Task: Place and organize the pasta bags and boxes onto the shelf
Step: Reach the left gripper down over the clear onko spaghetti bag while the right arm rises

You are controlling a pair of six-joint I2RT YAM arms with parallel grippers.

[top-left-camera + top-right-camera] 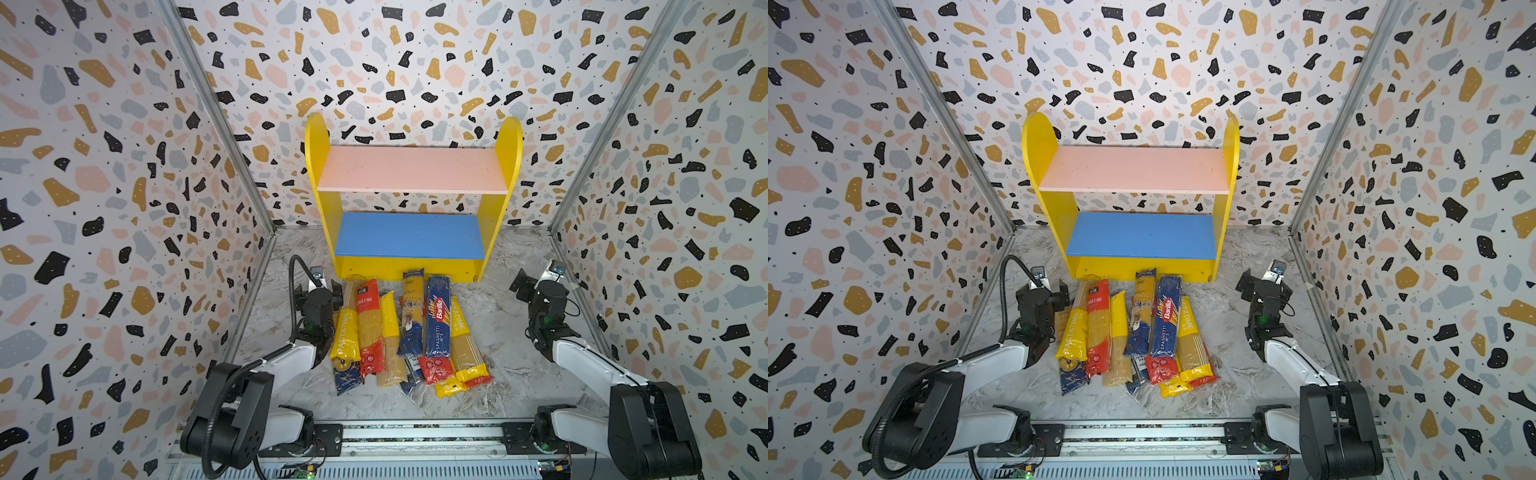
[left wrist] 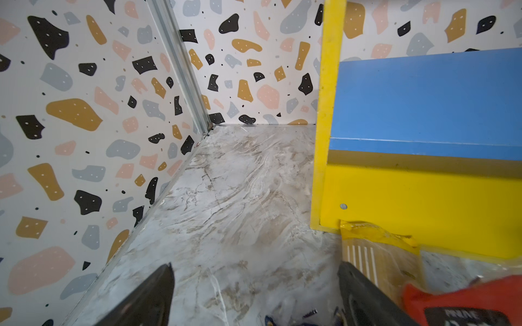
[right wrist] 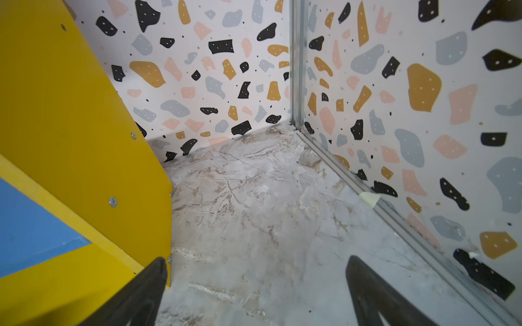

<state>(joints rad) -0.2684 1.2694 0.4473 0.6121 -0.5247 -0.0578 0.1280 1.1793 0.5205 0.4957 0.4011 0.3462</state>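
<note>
The shelf (image 1: 505,166) (image 1: 1040,158) stands against the back wall, its pink upper board (image 1: 411,168) and blue lower board (image 1: 409,235) both bare. The pasta packs lie in a heap on the floor in front of it, among them a dark blue Barilla pack (image 1: 438,318) (image 1: 1167,320), a yellow-ended bag (image 1: 345,332) and a red-ended bag (image 1: 369,324). My left gripper (image 1: 320,291) (image 2: 255,282) is open at the heap's left edge, one fingertip (image 2: 364,293) above and near a clear yellow-ended bag (image 2: 378,254). My right gripper (image 1: 540,282) (image 3: 255,271) hangs open over bare floor, right of the shelf.
Terrazzo-patterned walls close in the left, back and right sides. The shelf's yellow side panel (image 3: 70,127) stands close to my right gripper. A rail (image 1: 415,432) carrying both arm bases runs along the front edge. Marble floor (image 1: 507,324) lies between the heap and the right arm.
</note>
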